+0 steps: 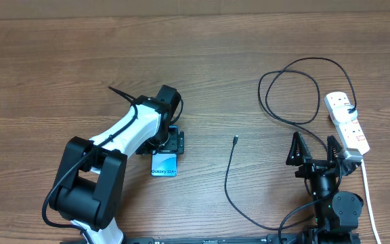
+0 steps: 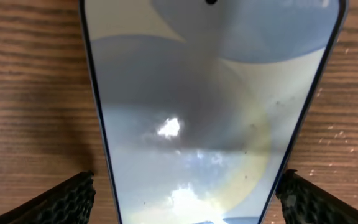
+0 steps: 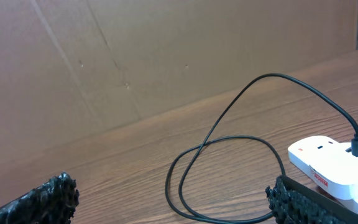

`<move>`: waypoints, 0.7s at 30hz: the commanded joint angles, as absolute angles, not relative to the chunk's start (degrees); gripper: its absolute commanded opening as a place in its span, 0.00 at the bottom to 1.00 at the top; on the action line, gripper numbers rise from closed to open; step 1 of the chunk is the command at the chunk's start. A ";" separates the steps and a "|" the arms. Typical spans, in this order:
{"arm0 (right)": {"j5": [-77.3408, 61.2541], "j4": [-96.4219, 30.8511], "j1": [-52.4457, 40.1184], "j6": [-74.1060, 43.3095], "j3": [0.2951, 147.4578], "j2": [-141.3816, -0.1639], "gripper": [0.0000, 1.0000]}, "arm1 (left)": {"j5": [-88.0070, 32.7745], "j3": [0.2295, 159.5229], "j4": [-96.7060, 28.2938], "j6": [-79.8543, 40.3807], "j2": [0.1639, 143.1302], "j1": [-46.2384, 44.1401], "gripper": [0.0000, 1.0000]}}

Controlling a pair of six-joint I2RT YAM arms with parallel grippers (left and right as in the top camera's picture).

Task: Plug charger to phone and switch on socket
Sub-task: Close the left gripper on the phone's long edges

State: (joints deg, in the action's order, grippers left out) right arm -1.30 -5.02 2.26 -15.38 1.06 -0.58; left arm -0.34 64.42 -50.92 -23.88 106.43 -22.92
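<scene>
The phone (image 1: pixel 164 165) lies flat on the wooden table, its blue screen with the "Galaxy S24+" text towards the front edge. My left gripper (image 1: pixel 171 142) is low over its far end, open. In the left wrist view the fingers (image 2: pixel 188 196) straddle the phone (image 2: pixel 210 106), one at each long edge. The charger, a thin black cable, has its connector tip (image 1: pixel 235 139) lying free at mid-table. It loops (image 1: pixel 290 95) to a plug in the white socket (image 1: pixel 347 122) at the right. My right gripper (image 1: pixel 315 150) is open and empty beside the socket (image 3: pixel 328 165); the cable loop (image 3: pixel 229 143) lies ahead of its fingers (image 3: pixel 173 202).
The socket's thick white cord (image 1: pixel 367 196) runs down the right side to the front edge. The black cable also sweeps towards the front edge (image 1: pixel 239 207) near the right arm's base. A brown cardboard wall (image 3: pixel 135 56) stands behind the table.
</scene>
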 commanded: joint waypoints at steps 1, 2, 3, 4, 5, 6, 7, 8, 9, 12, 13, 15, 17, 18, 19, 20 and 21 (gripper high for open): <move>-1.56 -4.69 2.33 -15.14 0.45 -0.19 1.00 | 0.16 62.72 -49.80 -24.49 107.53 -23.83 0.90; -1.56 -4.69 2.33 -15.14 0.45 -0.19 1.00 | 0.16 62.30 -49.56 -24.49 107.53 -23.99 0.89; -1.56 -4.69 2.33 -15.14 0.45 -0.19 1.00 | 0.16 61.91 -49.41 -24.49 107.53 -24.12 0.90; -1.56 -4.69 2.33 -15.14 0.45 -0.19 1.00 | 0.16 61.54 -49.25 -24.51 107.53 -24.29 0.90; -1.56 -4.69 2.33 -15.14 0.45 -0.19 1.00 | 0.16 61.19 -49.01 -24.49 107.53 -24.45 0.89; -1.56 -4.69 2.33 -15.14 0.45 -0.19 1.00 | 0.14 61.04 -48.93 -24.51 107.53 -24.56 0.90; -1.56 -4.69 2.33 -15.14 0.45 -0.19 1.00 | 0.14 60.99 -48.84 -24.49 107.53 -24.58 0.89; -1.56 -4.69 2.33 -15.14 0.45 -0.19 1.00 | 0.14 60.99 -48.77 -24.49 107.53 -24.58 0.90; -1.56 -4.69 2.33 -15.14 0.45 -0.19 1.00 | 0.14 60.99 -48.64 -24.49 107.53 -24.58 0.90; -1.56 -4.69 2.33 -15.14 0.45 -0.19 1.00 | 0.14 60.99 -48.64 -24.51 107.53 -24.58 0.86; -1.56 -4.69 2.33 -15.14 0.45 -0.19 1.00 | 0.05 60.99 -48.66 -24.51 107.53 -24.58 0.82; -1.56 -4.69 2.33 -15.14 0.45 -0.19 1.00 | -0.01 60.99 -48.75 -24.56 107.53 -24.58 0.76; -1.56 -4.69 2.33 -15.14 0.45 -0.19 1.00 | 0.01 60.99 -48.77 -24.56 107.53 -24.58 0.76; -1.56 -4.69 2.33 -15.14 0.45 -0.19 1.00 | 0.01 60.99 -48.77 -24.56 107.53 -24.58 0.76; -1.56 -4.69 2.33 -15.14 0.45 -0.19 1.00 | 0.01 60.99 -48.77 -24.56 107.53 -24.58 0.76; -1.56 -4.69 2.33 -15.14 0.45 -0.19 1.00 | -0.01 60.99 -48.77 -24.56 107.53 -24.58 0.76; -1.56 -4.69 2.33 -15.14 0.45 -0.19 1.00 | 0.01 60.99 -48.77 -24.56 107.53 -24.58 0.76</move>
